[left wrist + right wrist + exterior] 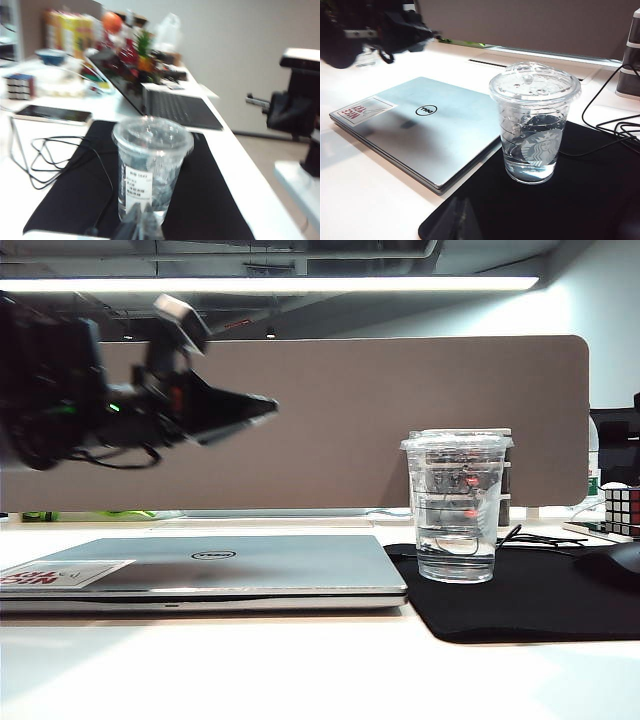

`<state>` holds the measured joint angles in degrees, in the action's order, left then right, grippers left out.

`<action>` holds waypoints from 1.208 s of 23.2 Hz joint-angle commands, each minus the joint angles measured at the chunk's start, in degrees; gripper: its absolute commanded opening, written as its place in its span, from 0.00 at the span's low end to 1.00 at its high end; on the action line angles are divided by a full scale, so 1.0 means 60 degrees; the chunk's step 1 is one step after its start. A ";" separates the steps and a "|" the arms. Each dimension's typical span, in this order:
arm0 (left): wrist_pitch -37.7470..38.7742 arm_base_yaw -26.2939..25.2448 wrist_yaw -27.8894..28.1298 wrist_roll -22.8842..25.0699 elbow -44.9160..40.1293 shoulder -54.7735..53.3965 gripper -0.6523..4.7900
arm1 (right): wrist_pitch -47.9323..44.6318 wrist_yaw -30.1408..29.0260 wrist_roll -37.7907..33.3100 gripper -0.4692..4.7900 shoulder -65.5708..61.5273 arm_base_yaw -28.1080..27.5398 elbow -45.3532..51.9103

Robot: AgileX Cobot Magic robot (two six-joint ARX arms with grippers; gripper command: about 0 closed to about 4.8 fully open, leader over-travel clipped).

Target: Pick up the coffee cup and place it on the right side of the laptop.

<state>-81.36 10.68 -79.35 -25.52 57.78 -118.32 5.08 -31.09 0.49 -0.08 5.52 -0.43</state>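
We see a clear ribbed plastic coffee cup [457, 505] with a lid standing upright on a black mouse mat [520, 595], just right of the closed silver-grey Dell laptop [200, 575] on the white desk [300, 670]. Our left gripper [262, 408] hangs above the laptop, fingers clenched on nothing. Our right gripper [462, 222], fingers pressed together, sits low near the mat's edge, short of the cup.

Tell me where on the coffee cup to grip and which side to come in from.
Grip the coffee cup on its ribbed wall, below the lid's overhanging rim, and come in level from the laptop side, which looks open. It stands upright on the black mat with water at the bottom. The left gripper hangs shut above the laptop, so open it first. The right gripper looks shut at the mat's near edge.
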 commanded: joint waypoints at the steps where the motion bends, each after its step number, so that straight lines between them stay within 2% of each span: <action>1: -0.0284 -0.0215 0.1024 -0.0040 -0.1341 0.1009 0.11 | -0.0098 -0.0022 0.0029 0.09 0.0018 0.0007 0.0051; 4: -0.0284 -0.0277 0.1810 0.0266 -0.2834 0.2062 0.11 | -0.0098 -0.0022 0.0029 0.09 0.0018 0.0004 0.0051; 7: -0.0277 -0.0277 0.3362 0.1049 -0.4849 0.3577 0.11 | -0.0106 0.0007 0.0033 0.09 0.0018 0.0004 0.0051; 11: -0.0244 -0.0255 0.5493 0.1402 -0.7005 0.5311 0.11 | -0.0109 0.0146 0.0033 0.09 0.0018 0.0000 0.0051; 17: -0.0244 -0.0251 0.7683 0.1796 -0.9559 0.7745 0.11 | -0.0229 0.0452 0.0047 0.09 0.0018 -0.0007 0.0047; 19: 0.0568 -0.0255 0.7909 0.1858 -0.9573 0.8229 0.11 | -0.0393 0.1472 0.0281 0.09 0.0018 -0.0004 0.0047; 23: 0.0765 -0.0259 0.8207 0.2018 -0.9573 0.8553 0.11 | -0.0612 0.3468 0.0929 0.09 0.0018 -0.0015 0.0047; 28: 0.0772 -0.0255 0.8338 0.2033 -0.9570 0.8623 0.11 | -0.0758 0.3781 0.1002 0.09 0.0018 -0.0015 0.0047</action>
<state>-76.01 9.23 -29.43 -13.61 0.19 -67.05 2.33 -8.75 6.13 -0.08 5.45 -0.40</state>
